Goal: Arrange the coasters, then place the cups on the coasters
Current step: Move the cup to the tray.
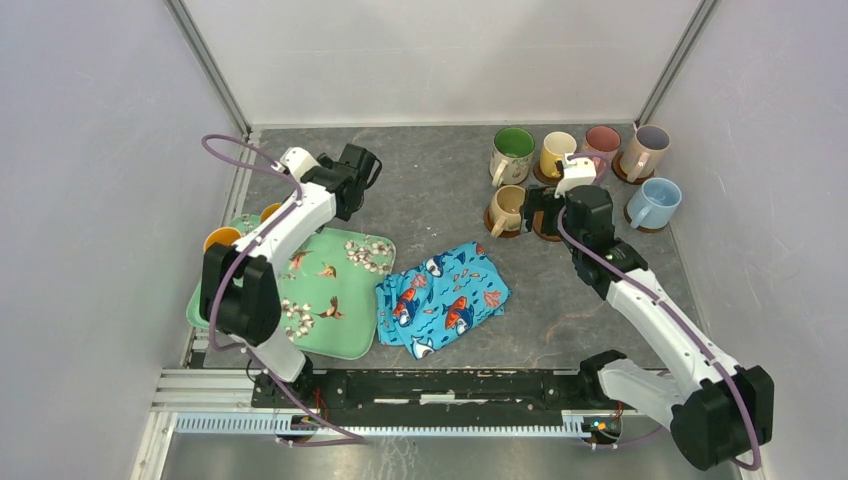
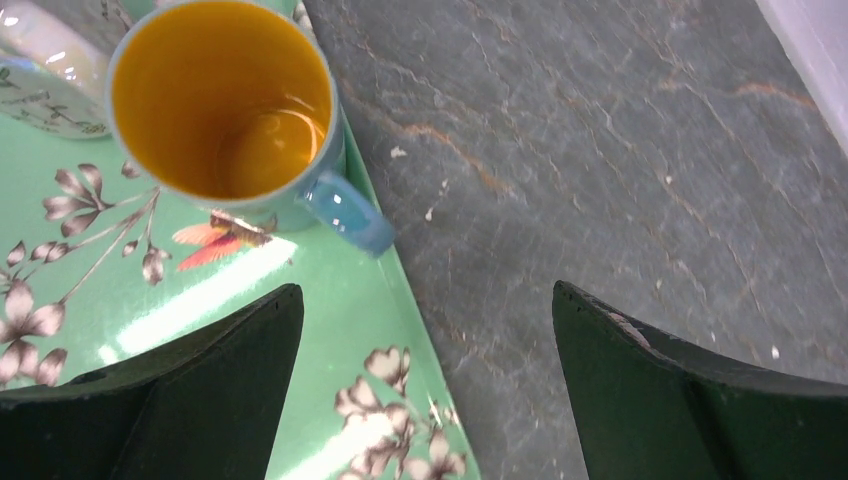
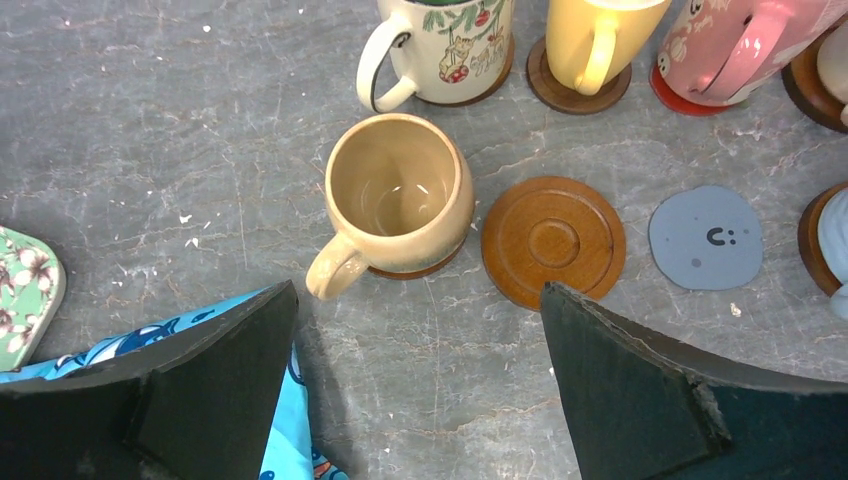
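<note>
1. Top view. Six cups [image 1: 557, 153] stand on coasters well off the tray's [image 1: 350, 335] far right. Two orange-lined cups [image 1: 222, 238] stand at the tray's far left corner, beside the left arm. The left end effector [image 1: 368, 168], released, hangs over the desk [image 1: 430, 200] just beyond the tray's far edge. We judge it the nearer arm to those two.
2. Left wrist view. An orange-lined cup [image 2: 225, 100], glazed and blue outside, stands upright at the tray's [image 2: 200, 320] glossy rim. It lies ahead and left of the released left end effector [image 2: 428, 300], its handle pointing back toward the jaws. The desk [image 2: 620, 150] is matte and veined.
3. Right wrist view. The right end effector [image 3: 418, 295], released, faces a beige cup [image 3: 400, 190]. Beside that cup lie a bare ringed brown coaster [image 3: 553, 240] and a flat blue-grey coaster [image 3: 705, 237], both far from the tray [image 3: 25, 290].
</note>
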{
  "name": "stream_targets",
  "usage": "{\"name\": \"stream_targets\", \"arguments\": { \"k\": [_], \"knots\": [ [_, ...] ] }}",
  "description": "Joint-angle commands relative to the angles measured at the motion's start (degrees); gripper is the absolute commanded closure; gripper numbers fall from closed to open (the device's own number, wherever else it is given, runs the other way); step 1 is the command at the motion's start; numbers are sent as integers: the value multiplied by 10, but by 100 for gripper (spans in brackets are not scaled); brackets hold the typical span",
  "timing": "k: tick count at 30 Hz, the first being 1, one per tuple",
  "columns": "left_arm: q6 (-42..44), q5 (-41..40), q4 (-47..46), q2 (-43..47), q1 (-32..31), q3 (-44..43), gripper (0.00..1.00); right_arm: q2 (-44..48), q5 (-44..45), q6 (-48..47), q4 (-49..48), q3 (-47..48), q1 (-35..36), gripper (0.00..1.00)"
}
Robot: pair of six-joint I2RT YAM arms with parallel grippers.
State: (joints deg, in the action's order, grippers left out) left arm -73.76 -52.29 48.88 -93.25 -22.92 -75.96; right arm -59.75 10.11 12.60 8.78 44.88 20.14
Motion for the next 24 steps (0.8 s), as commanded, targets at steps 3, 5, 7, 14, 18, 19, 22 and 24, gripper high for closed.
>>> {"name": "stream_targets", "arguments": {
  "k": [3, 5, 7, 14, 18, 19, 22, 24],
  "knots": [
    [35, -17, -47, -64, 42, -60, 0, 34, 3, -4, -11, 4, 5, 2],
    [56, 3, -70, -79, 54, -67, 0, 36, 3, -5, -9, 4, 5, 2],
    [70, 13, -76, -95, 66, -76, 0, 36, 3, -6, -5, 6, 6, 2],
    [83, 30, -76, -112, 87, -72, 0, 36, 2, -9, -5, 1, 7, 2],
    [79, 38, -76, -91, 89, -36, 0, 34, -1, -6, -11, -2, 7, 2],
    [79, 36, -80, -85, 89, -25, 0, 32, -3, -6, -14, -3, 7, 2],
    [94, 31, -100, -67, 89, -4, 0, 27, -9, -4, -19, -4, 10, 2],
    [98, 38, -95, -62, 89, -4, 0, 23, -9, -4, -20, -2, 10, 2]
  ]
}}
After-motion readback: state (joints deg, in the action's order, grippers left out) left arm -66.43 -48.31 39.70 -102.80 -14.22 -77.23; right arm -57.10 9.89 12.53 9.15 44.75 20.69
